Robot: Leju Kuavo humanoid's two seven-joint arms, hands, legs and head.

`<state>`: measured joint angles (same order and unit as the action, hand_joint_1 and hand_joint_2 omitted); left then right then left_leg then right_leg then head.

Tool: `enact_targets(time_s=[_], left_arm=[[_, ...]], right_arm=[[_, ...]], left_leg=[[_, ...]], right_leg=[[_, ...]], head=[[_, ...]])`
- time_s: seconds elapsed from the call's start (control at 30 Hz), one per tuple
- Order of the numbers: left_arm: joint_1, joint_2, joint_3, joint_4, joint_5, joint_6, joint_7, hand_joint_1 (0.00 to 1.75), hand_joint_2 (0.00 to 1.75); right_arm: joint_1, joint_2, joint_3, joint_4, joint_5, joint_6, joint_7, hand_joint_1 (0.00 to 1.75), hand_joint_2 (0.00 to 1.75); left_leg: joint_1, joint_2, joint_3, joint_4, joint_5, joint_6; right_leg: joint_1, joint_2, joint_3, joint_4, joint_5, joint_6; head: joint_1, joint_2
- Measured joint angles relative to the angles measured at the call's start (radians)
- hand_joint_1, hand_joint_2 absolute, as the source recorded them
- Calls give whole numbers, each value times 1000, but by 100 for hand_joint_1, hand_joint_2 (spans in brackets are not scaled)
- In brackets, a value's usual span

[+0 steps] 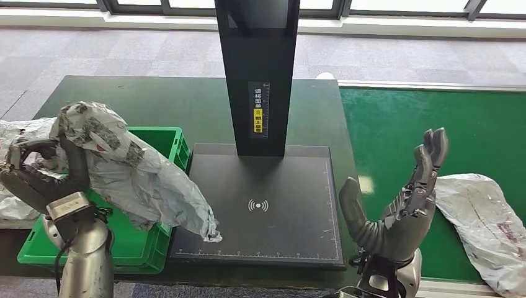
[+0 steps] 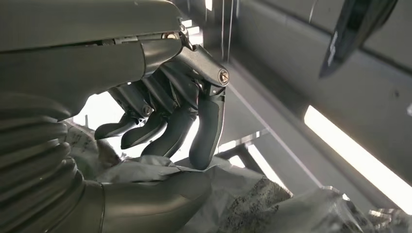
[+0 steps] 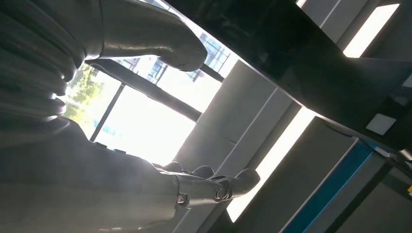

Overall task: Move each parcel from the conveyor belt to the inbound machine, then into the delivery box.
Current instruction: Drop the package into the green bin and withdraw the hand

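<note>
1. Left hand: fingers curled round one end of a grey parcel, holding it clear of the surfaces. The left wrist view shows the fingers pressing into the crumpled wrap.
2. Held parcel: its long axis slopes away from the left hand, down and toward the robot's right. The free end hangs over the near left corner of the inbound machine's black plate.
3. Delivery box, green: directly beneath the left hand and the gripped end. In my judgement the drop calls for drawing the trailing end back over the box.
4. Right hand: fingers spread and upright, holding nothing.
5. Second parcel: lies on the green conveyor belt, just to the outer side of the right hand, the nearer hand for it.
</note>
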<state>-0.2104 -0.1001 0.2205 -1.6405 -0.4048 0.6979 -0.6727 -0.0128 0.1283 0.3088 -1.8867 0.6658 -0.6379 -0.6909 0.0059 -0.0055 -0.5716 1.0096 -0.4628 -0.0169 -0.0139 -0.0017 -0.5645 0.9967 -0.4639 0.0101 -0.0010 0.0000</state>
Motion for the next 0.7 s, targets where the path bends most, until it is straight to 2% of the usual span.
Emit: enact_targets(time_s=[0.13, 0.27, 0.7], left_arm=[[-52, 27, 97, 7, 1, -17, 10, 175, 175], [-94, 33, 158, 7, -64, -33, 39, 175, 175], [-164, 34, 189, 46, -150, -37, 89, 175, 175]], right_arm=[[-16, 13, 0, 15, -1, 21, -3, 0, 175], [-24, 32, 0, 17, 19, 44, 7, 0, 175], [-28, 55, 0, 18, 35, 55, 20, 0, 175]], left_leg=[[0, 1, 0, 0, 0, 0], [0, 0, -1, 0, 0, 0], [0, 1, -1, 0, 0, 0]], right_leg=[[0, 1, -1, 0, 0, 0], [0, 1, -1, 0, 0, 0], [0, 1, -2, 0, 0, 0]], head=[[0, 0], [0, 0], [0, 0]])
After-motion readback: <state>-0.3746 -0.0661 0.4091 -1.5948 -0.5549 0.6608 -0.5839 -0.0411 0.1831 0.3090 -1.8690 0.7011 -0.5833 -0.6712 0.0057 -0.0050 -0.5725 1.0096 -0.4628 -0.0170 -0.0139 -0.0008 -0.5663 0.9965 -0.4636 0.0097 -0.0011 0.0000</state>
